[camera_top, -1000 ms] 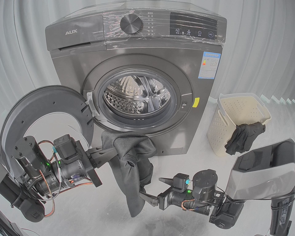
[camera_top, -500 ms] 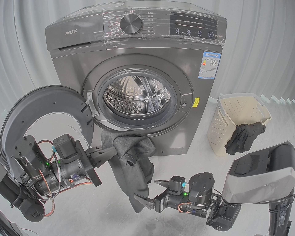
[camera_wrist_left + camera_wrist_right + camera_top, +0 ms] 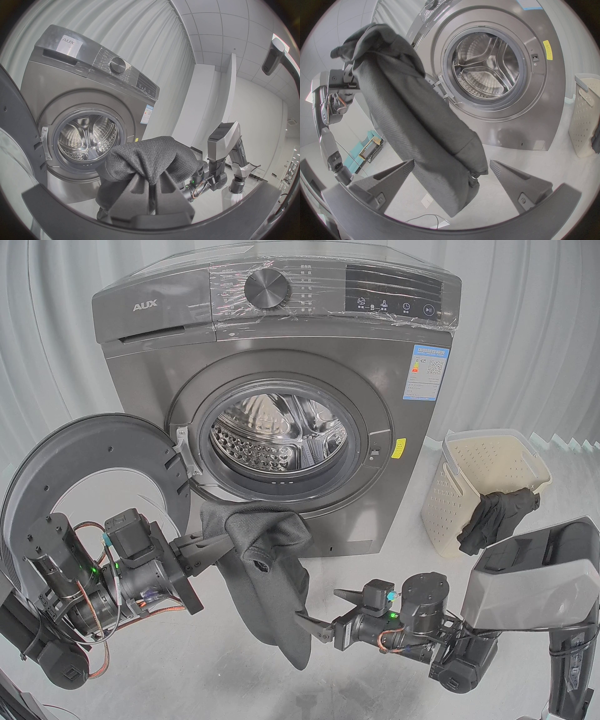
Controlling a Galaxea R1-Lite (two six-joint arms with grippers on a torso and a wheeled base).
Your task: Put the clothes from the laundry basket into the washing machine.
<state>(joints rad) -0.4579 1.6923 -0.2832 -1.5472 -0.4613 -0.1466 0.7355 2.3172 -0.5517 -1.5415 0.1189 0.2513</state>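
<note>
Status: dark grey garment (image 3: 269,577) is pinched at its top fold by the left gripper (image 3: 219,544), jaws closed on the cloth. It hangs free in front of the washing machine (image 3: 375,365), just below the drum opening (image 3: 278,434), not yet inside. The right gripper (image 3: 316,604) is spread wide with nothing clamped. In the right wrist view the garment's lower tail is seen between its fingers; contact can't be confirmed. The door (image 3: 94,452) is swung wide open to the left, and the drum looks empty. A second dark garment (image 3: 494,521) is draped over the rim of the laundry basket (image 3: 450,490), which stands on the floor by the washer's right front corner. Risks, as judged: the long tail could be left outside or snagged on the door seal if only the top is pushed in. The single pinch could slip when cloth is dragged over the opening. The tail could be missed if the right jaws are closed too low.
</note>
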